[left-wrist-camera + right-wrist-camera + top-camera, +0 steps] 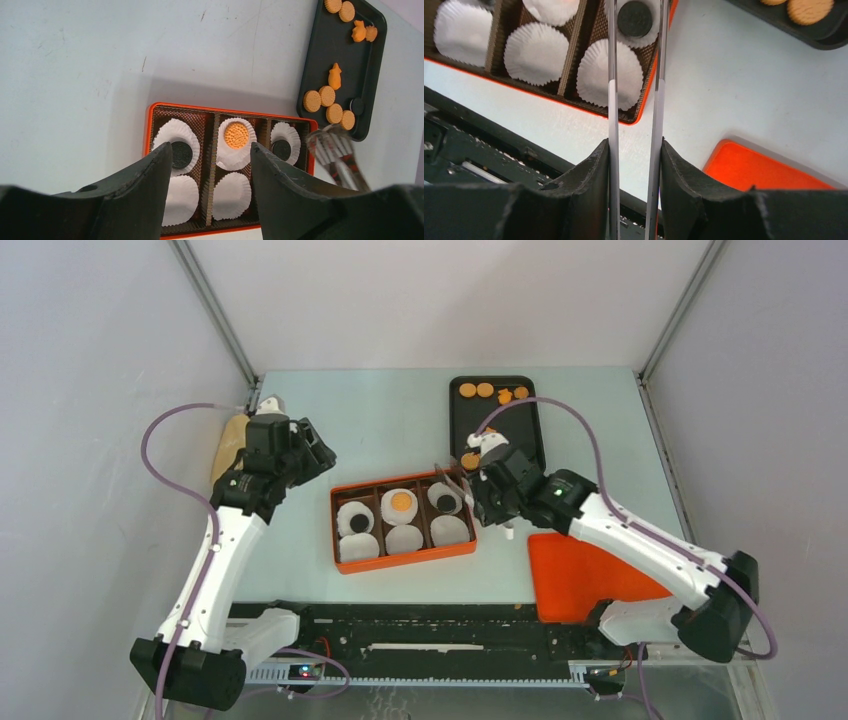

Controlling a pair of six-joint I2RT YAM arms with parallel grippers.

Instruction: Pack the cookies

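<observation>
Nearest me, my right gripper (634,145) is closed on a pair of thin tongs (612,75). Their two arms are pinched between my pads and stay a little apart, and I cannot see whether the tips hold anything. They reach out over the box's far-right cup, where a black cookie (635,18) lies. My left gripper (210,150) hangs above the box with its jaws well apart and nothing between them.

By my reckoning the job is about half done. The orange box (405,560) holds six white paper cups (535,52) in three columns. The far row is filled — black, orange (236,135), black — and the three near cups are bare. The rest of the cookies (327,95) wait beyond the box on the black tray (320,60), mostly round orange ones, a couple of odd shapes and one black. What is left, I judge, is three more fills and then the orange lid (580,575), lying flat to my right.

The table (380,420) is pale blue-green, matte and lightly scuffed. Behind it are plain light walls (450,300) with metal posts in the corners — no other clutter that far back.
</observation>
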